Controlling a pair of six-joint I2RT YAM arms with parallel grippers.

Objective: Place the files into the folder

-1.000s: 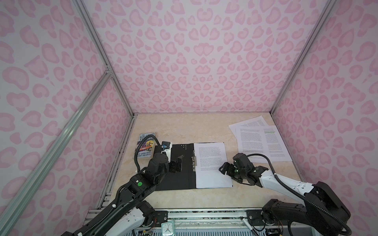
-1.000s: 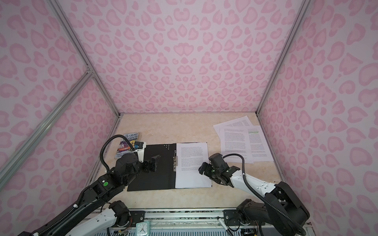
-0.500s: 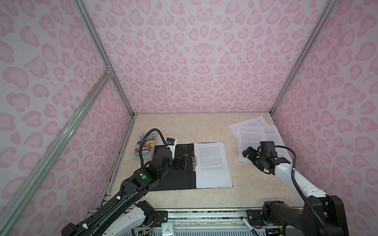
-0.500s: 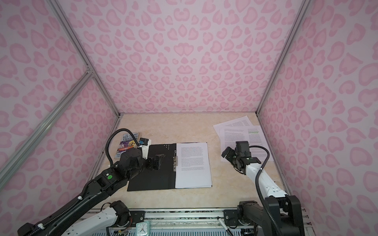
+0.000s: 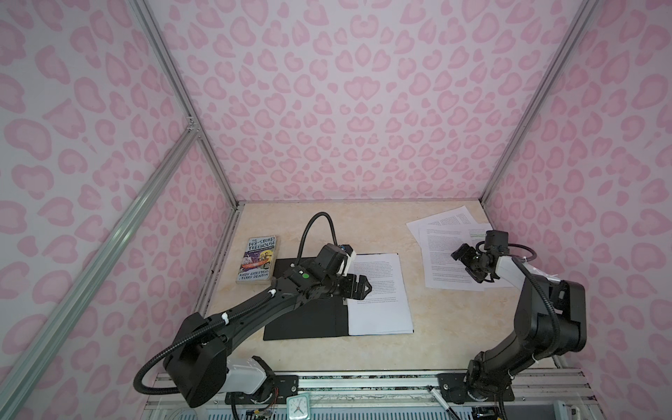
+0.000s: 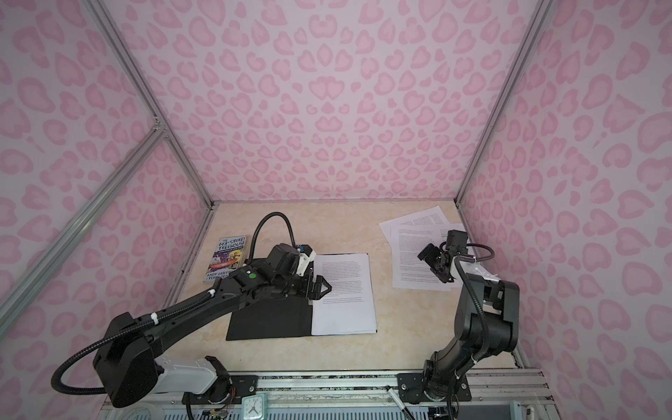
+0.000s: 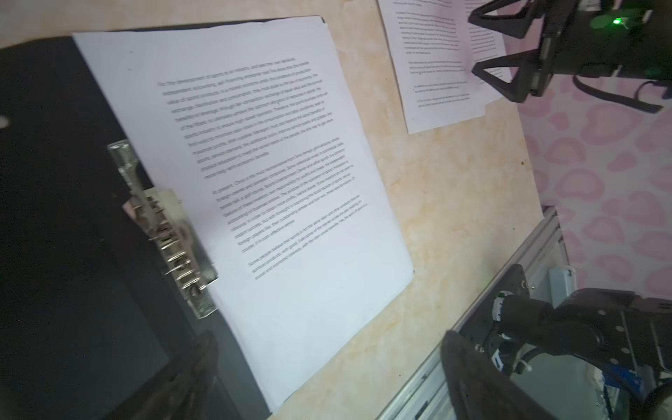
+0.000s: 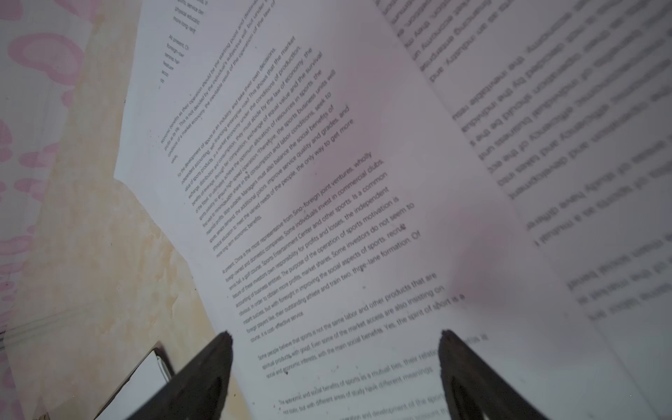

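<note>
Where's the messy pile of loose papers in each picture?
Both top views: the loose papers lie at the far right, under the right claw.
Left wrist view: loose papers past the sheet in the folder, beside the right claw.
Right wrist view: loose papers fill most of it, below the right claw.
Shared landmark: the open right claw over the pile.

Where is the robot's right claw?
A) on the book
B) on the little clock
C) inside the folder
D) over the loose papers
D: the right gripper is open over the papers at the table's right side, well away from the book and the folder.
</note>
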